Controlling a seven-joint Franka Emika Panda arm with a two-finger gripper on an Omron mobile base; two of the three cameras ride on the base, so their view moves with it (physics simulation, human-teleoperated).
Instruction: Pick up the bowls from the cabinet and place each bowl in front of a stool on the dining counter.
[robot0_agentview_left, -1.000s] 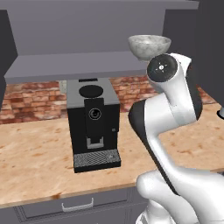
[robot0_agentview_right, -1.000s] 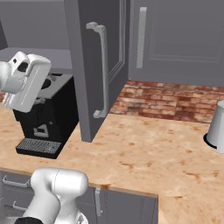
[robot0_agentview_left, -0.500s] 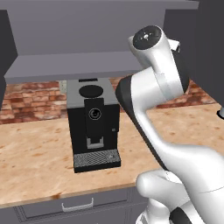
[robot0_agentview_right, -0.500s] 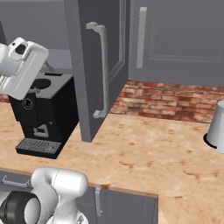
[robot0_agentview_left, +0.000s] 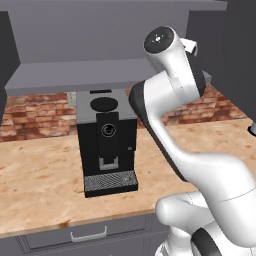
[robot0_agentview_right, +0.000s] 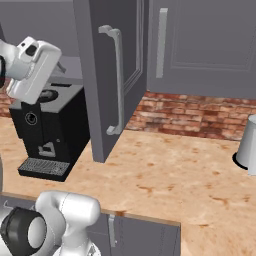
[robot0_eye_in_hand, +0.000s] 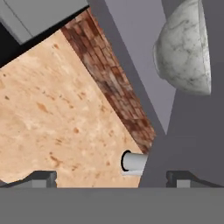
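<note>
The arm (robot0_agentview_left: 175, 135) is rising in front of the counter (robot0_agentview_left: 45, 185) and bending toward the cabinet (robot0_agentview_right: 107, 75), whose door (robot0_agentview_right: 100, 95) is standing open, edge-on toward the right base camera, with its long bar handle (robot0_agentview_right: 118, 80) facing out. In the hand view, rolled well over, the gripper (robot0_eye_in_hand: 111, 177) is showing two dark fingertips (robot0_eye_in_hand: 43, 177) standing far apart with nothing between them: the jaws are wide and holding nothing.

The marbled bowl (robot0_eye_in_hand: 186, 50) is resting on the cabinet shelf (robot0_eye_in_hand: 131, 57), ahead of the gripper and apart from it; in the hand view it is appearing on its side because of the roll. Whether a second bowl is on the shelf cannot be told.

Below the shelf, a brick backsplash (robot0_eye_in_hand: 113, 83) is running along the back of the counter. A black coffee machine (robot0_agentview_left: 107, 142) is standing on the counter against the brick, under the shelf and left of the open door in the right base view. A pale cylindrical container (robot0_agentview_right: 247, 145) is standing on the counter near the brick, well to the right of the door; in the hand view it (robot0_eye_in_hand: 133, 162) is lying just beside the door's edge. A closed cabinet door (robot0_agentview_right: 200, 45) with its own bar handle (robot0_agentview_right: 161, 42) is hanging to the right of the open one. Grey drawers (robot0_agentview_left: 85, 232) are sitting under the counter's front edge.
</note>
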